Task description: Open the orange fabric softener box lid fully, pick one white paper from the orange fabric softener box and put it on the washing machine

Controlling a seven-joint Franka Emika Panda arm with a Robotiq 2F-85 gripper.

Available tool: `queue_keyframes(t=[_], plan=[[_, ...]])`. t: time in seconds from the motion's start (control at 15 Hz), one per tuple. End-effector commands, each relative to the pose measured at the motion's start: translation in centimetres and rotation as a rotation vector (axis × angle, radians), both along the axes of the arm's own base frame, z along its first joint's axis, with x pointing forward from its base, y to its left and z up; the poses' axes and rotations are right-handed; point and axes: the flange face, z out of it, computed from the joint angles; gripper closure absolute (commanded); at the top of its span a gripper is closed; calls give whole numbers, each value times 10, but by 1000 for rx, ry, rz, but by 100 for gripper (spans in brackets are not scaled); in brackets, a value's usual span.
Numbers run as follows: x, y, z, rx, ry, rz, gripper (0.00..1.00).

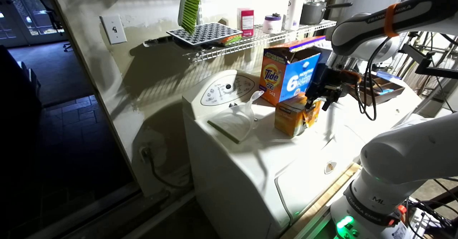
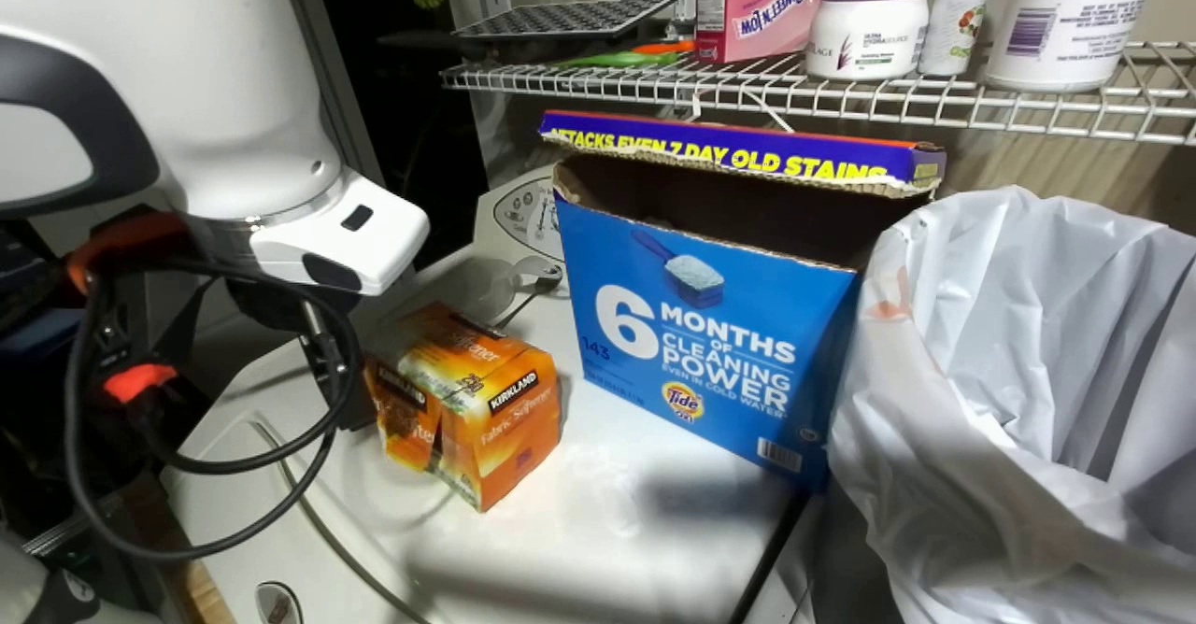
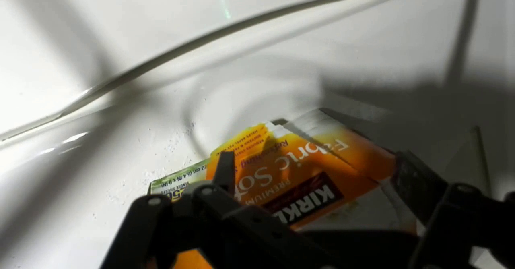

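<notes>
The small orange fabric softener box point(image 1: 285, 120) stands on the white washing machine point(image 1: 257, 167); both also show in the other views, the box point(image 2: 519, 442) beside the blue carton. The box's torn orange lid flap point(image 2: 400, 417) lies against the side facing the arm, with a gap along one edge. In the wrist view the flap point(image 3: 277, 160) shows a torn pale edge. My gripper point(image 1: 317, 106) is open just beside the box's flap side. In the wrist view its fingers point(image 3: 314, 160) are wide apart with the printed panel between and beyond them. The white paper is hidden.
A tall orange-and-blue carton point(image 1: 272, 76) stands behind the box. A clear dustpan point(image 1: 232, 122) lies near the dial panel. A white-bagged bin point(image 2: 990, 400) stands beside the blue carton. A wire shelf point(image 2: 747, 92) hangs above. A wooden tray point(image 1: 388, 90) is behind the arm.
</notes>
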Motion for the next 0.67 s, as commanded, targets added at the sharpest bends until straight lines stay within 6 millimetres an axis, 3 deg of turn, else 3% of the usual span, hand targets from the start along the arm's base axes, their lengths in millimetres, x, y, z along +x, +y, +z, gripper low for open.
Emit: queue_keyframes(t=[0.0, 0.27, 0.6], plan=[[-3, -10, -12, -5, 9, 75, 0], [7, -17, -24, -40, -55, 225, 0], [2, -31, -48, 34, -80, 286, 0]])
